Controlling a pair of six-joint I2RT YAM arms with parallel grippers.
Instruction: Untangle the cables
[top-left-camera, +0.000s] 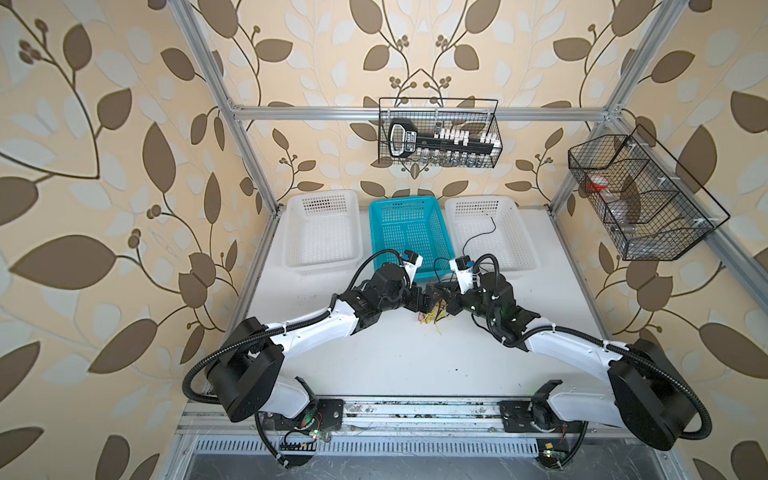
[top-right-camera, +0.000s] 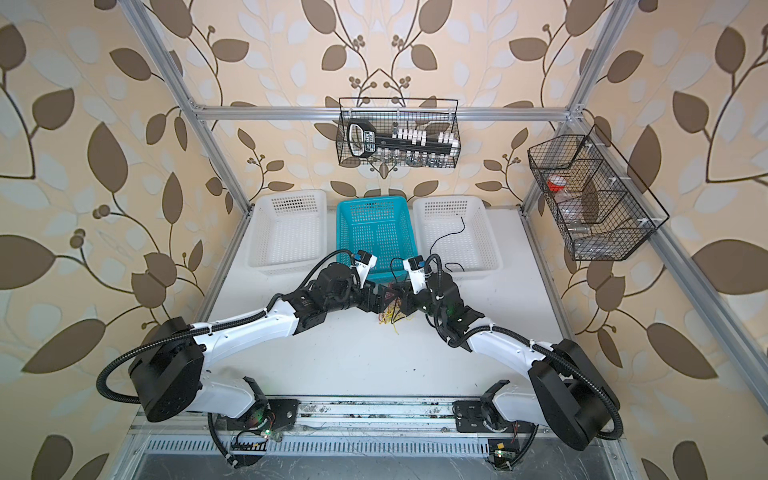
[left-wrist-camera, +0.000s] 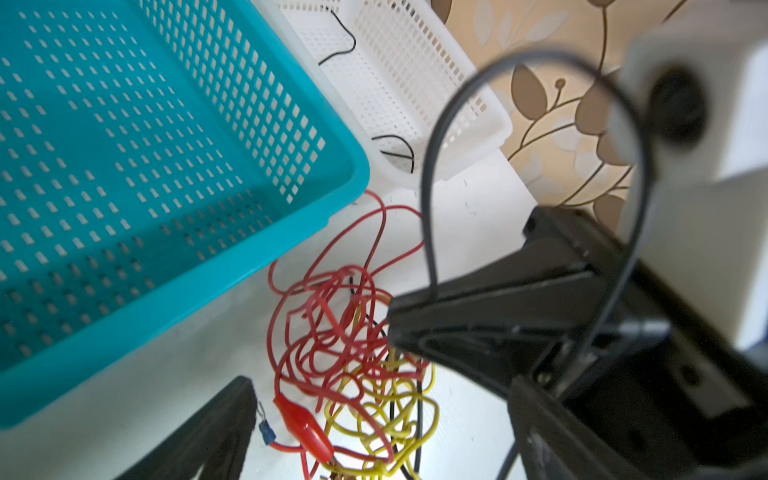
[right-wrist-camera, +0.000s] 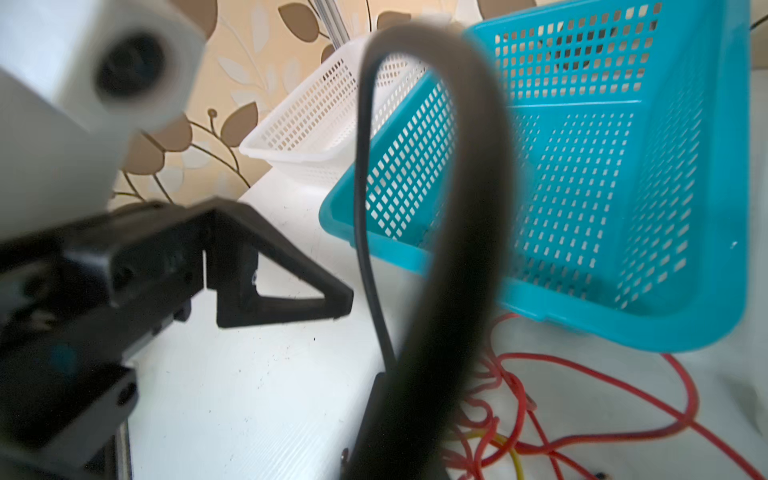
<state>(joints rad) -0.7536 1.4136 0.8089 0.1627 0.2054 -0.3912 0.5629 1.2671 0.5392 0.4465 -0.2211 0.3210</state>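
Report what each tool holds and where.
Left tool: open, nothing held. Right tool: shut, seemingly pinching a loop of black cable at its tip.

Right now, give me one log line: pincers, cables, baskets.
left pincer open over cables | right pincer shut at their edge, hold unclear | cables knotted | black cable end in white basket

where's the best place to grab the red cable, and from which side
Grip the red cable by its alligator clip: thicker than the wire, lying flat at the edge of the tangle with bare table beside it. Come from above, jaws across its narrow width.
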